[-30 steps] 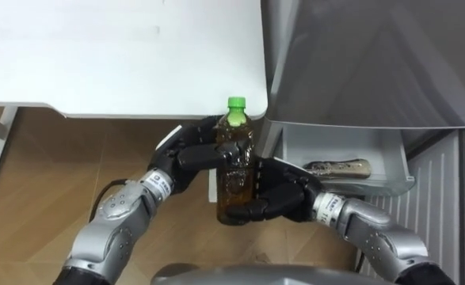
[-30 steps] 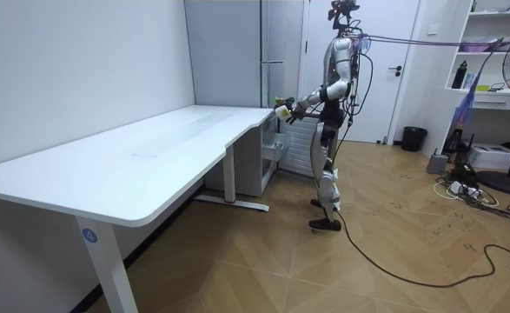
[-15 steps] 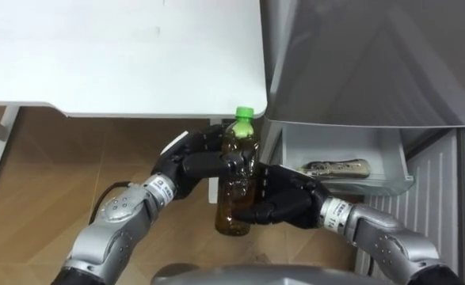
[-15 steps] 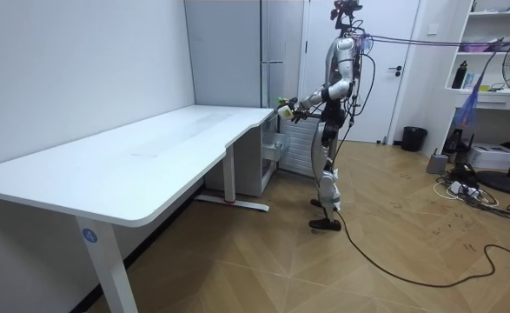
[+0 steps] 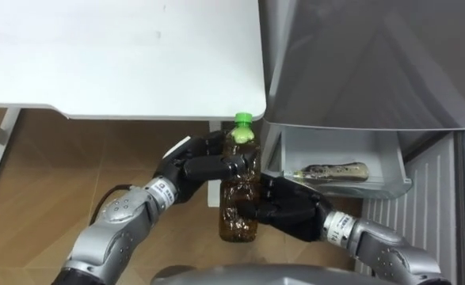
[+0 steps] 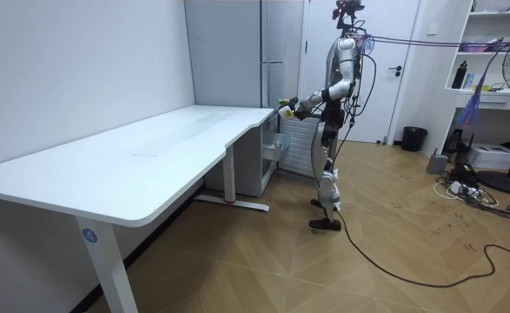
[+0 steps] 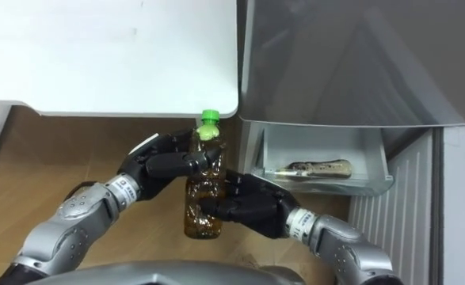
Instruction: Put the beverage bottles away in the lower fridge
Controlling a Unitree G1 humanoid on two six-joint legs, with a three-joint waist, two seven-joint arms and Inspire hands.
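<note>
A brown drink bottle (image 5: 238,190) with a green cap stands upright in front of my chest, held in both hands. My left hand (image 5: 196,162) is curled round its upper part from the left. My right hand (image 5: 287,210) wraps its lower half from the right. The bottle hangs over the wood floor, just left of the open lower fridge drawer (image 5: 386,170), where another drink bottle (image 5: 331,169) lies. In the room view I stand upright facing the grey fridge (image 6: 237,52), bottle (image 6: 285,103) held out at chest height.
The white desk (image 5: 121,55) has its corner right beside the fridge front (image 5: 367,63), close above the bottle cap. The white ribbed fridge door (image 5: 442,214) stands open at my right. Wood floor lies below my arms.
Both hands have carried the bottle slightly right and towards the drawer. The right hand is closing on it.
</note>
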